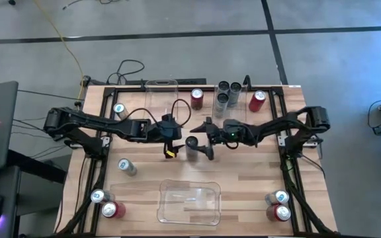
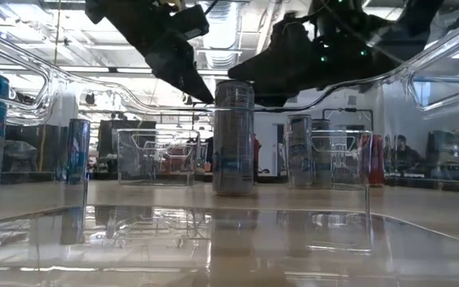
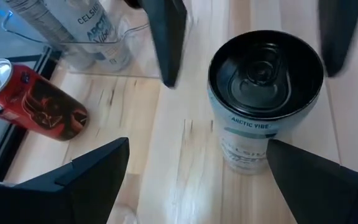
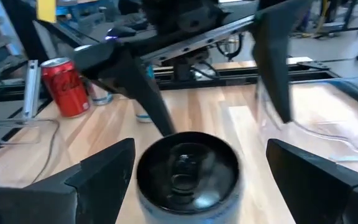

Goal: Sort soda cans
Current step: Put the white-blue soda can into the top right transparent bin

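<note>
A dark grey soda can [image 1: 194, 147] with a black top stands upright on its base at the table's middle [image 2: 233, 135]. My left gripper [image 1: 172, 139] comes from the left and my right gripper [image 1: 207, 140] from the right. Both are open above and around this can. In the left wrist view the can [image 3: 265, 93] sits between my left fingers, nearer one of them. In the right wrist view the can's top [image 4: 188, 171] lies midway between my right fingers. Gaps show between the fingers and the can.
Three grey cans stand in a clear bin [image 1: 229, 94] at the far edge, with a red can [image 1: 197, 99] and another red can [image 1: 256, 100] beside it. Another clear bin [image 1: 162, 89] stands far left, one [image 1: 189, 201] near. Silver and red cans [image 1: 119, 110] [image 1: 127, 166] [image 1: 113, 210] [image 1: 281, 213] stand toward the left side and the near corners.
</note>
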Controlling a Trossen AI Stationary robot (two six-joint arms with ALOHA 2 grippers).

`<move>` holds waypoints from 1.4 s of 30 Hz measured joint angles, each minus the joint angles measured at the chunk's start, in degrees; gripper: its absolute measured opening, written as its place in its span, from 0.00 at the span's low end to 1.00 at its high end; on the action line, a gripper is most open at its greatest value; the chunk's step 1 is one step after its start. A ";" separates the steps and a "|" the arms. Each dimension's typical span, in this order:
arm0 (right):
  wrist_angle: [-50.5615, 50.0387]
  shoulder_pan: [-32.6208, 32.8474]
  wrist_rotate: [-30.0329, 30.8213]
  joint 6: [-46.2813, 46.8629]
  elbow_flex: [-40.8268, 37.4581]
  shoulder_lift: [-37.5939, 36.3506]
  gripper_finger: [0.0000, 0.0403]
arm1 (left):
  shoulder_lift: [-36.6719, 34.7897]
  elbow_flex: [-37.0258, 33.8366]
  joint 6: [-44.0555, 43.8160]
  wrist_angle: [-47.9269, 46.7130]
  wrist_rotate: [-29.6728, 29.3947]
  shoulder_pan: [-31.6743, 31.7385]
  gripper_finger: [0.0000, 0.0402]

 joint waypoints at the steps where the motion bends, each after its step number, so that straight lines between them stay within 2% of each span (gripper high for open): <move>1: -0.18 0.00 -0.38 -0.04 0.31 0.34 0.95 | 0.00 0.00 0.00 0.10 0.00 0.00 0.94; 20: -3.81 0.33 -1.01 -0.74 0.61 0.23 0.94 | 0.00 0.00 -0.24 2.62 -0.04 0.00 0.94; 23: -4.20 0.33 -0.31 -0.57 0.61 0.23 0.87 | 0.00 0.00 -0.28 2.63 -0.04 0.00 0.94; 27: -5.10 0.21 0.17 -0.56 0.61 0.16 0.70 | 0.00 0.00 -1.15 2.75 -0.31 0.00 0.94; 30: -5.31 0.00 0.23 -0.37 0.61 0.13 0.59 | 0.00 0.00 -1.26 3.12 -2.64 0.00 0.94; 36: -8.47 -0.11 0.67 0.07 0.59 -2.14 0.58 | -0.55 0.00 -1.33 4.11 -5.51 0.00 0.94; 42: -22.67 0.17 2.09 0.21 0.44 -14.18 0.58 | -1.37 0.15 -3.36 5.54 -5.67 -0.02 0.94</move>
